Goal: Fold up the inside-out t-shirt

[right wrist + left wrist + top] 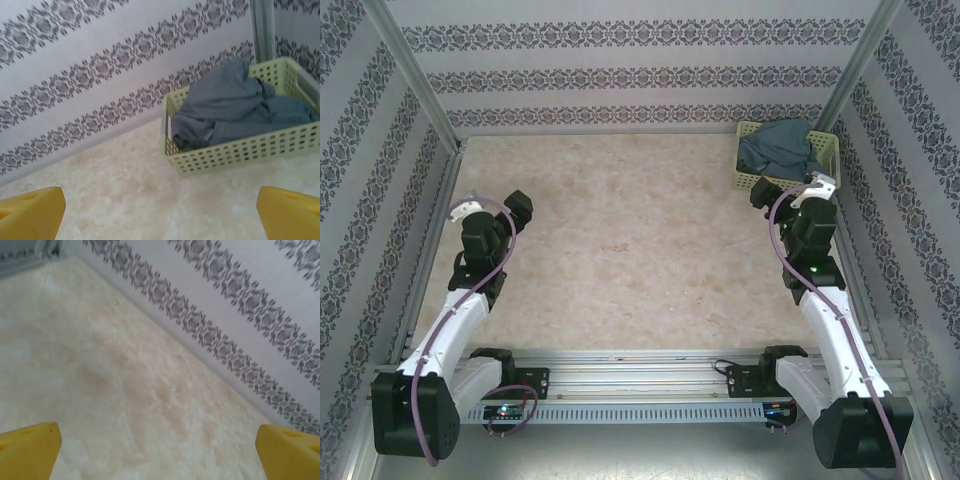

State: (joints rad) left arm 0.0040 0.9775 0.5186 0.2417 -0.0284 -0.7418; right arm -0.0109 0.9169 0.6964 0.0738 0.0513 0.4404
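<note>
At the near edge, a metal rail (640,372) carries the bases of both arms. The left arm (450,320) leans forward along the left side of the desk (640,250). The left pincer (517,207) hangs over the bare marbled surface near the left wall, released, its jaws spread wide with nothing between them. Seen from the left wrist, its yellow fingertips (29,450) sit at the two bottom corners, with pale desk running on to the patterned wall beyond.

The right arm (830,320) reaches forward along the right side, a purple cable (778,225) looping beside it. The right pincer (767,195) is likewise released and holds nothing. It points at a light green basket (748,182), and the right wrist view shows a strip of bare desk between the fingertips and the basket's near wall.

The basket stands in the far right corner of the desk, close to the back wall (620,70) and a metal post (855,65). The t-shirt (782,148), slate blue-grey, lies crumpled inside the basket, its bunched folds heaped above the rim.
</note>
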